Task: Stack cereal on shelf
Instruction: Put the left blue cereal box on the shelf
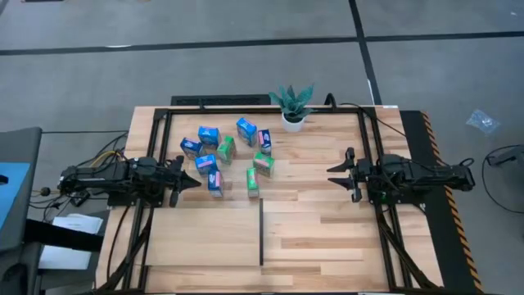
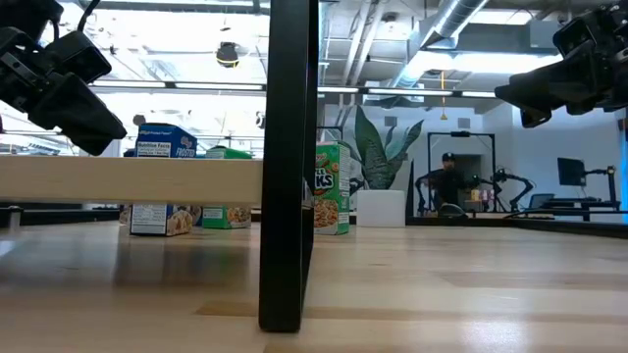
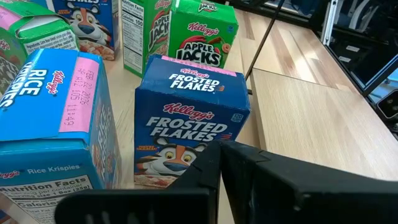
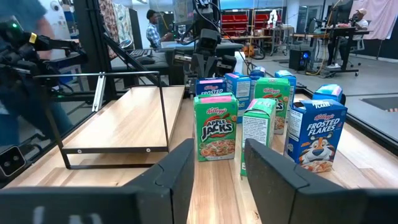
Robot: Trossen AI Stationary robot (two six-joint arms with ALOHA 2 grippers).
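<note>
On the wooden table (image 1: 327,238), left of the potted plant (image 1: 292,105), stand nine small cereal boxes (image 1: 225,156): six blue, three green, reading Frosted Flakes (image 3: 186,127), Rice Krispies (image 3: 53,124) and Apple Jacks (image 4: 216,134). The left gripper (image 1: 193,183), just beside them, is closed, and the right gripper (image 1: 332,174), well apart, is partly open; both are empty.

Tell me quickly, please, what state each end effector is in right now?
Left end effector: closed, holding nothing, beside the cereal boxes.
Right end effector: partly open, holding nothing, over bare shelf.
</note>
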